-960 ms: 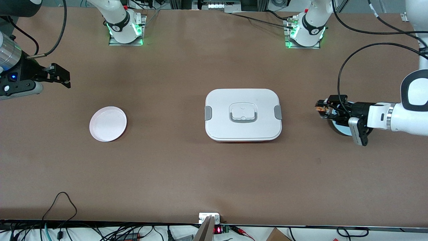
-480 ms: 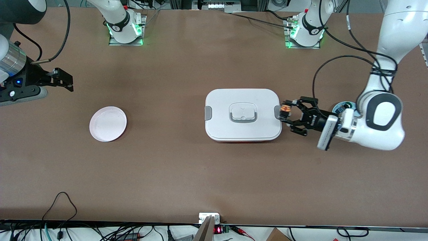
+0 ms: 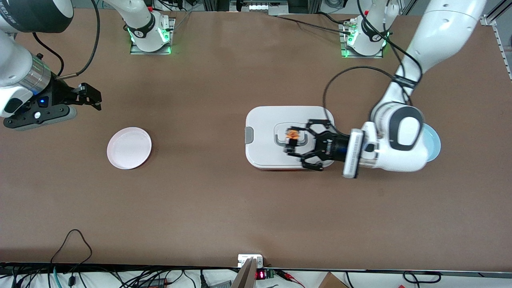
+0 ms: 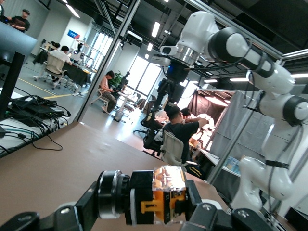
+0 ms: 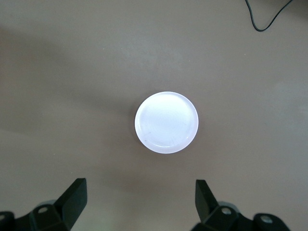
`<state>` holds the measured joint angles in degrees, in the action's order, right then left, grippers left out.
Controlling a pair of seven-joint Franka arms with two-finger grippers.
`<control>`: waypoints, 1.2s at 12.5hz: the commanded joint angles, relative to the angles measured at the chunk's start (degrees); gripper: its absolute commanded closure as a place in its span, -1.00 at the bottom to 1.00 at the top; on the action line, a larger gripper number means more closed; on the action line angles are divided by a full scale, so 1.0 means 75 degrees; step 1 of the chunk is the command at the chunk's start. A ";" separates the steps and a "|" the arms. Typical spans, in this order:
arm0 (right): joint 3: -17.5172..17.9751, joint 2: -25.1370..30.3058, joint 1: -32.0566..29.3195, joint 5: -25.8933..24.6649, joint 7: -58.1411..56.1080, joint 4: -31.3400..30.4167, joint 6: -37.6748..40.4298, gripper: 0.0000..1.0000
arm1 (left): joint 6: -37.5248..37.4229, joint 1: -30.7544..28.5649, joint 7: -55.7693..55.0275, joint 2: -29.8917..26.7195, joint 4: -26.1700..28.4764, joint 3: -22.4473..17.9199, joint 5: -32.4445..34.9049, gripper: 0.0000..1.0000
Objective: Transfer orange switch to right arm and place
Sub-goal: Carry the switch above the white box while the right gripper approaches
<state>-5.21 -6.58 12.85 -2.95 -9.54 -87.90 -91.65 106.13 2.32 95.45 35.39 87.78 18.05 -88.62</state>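
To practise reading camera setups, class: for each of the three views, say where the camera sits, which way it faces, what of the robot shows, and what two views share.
Front view: high, across the table, facing both arms' bases; shows the left gripper holding the orange switch over the white lidded box, and the open right gripper.
Left wrist view: on the left wrist, looking level out into the room; its fingers clamp the switch.
Right wrist view: on the right wrist, looking down; its fingertips show.
Shared: the pink plate, front and right wrist views.

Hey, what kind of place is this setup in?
Probably a robotics lab inside an open office: two arm bases bolted to a brown table, tangled cables along its edge, and people at desks nearby.
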 commanded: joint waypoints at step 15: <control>-0.0055 -0.1725 0.0089 1.0336 0.0450 -0.0663 -0.0382 -1.00 | 0.0767 0.1049 0.0293 0.0051 -0.0149 -0.0064 -0.0758 0.65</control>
<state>-5.77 -20.35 11.21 68.51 -8.22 -89.37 -89.28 111.29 9.49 95.68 35.66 87.20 17.90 -92.38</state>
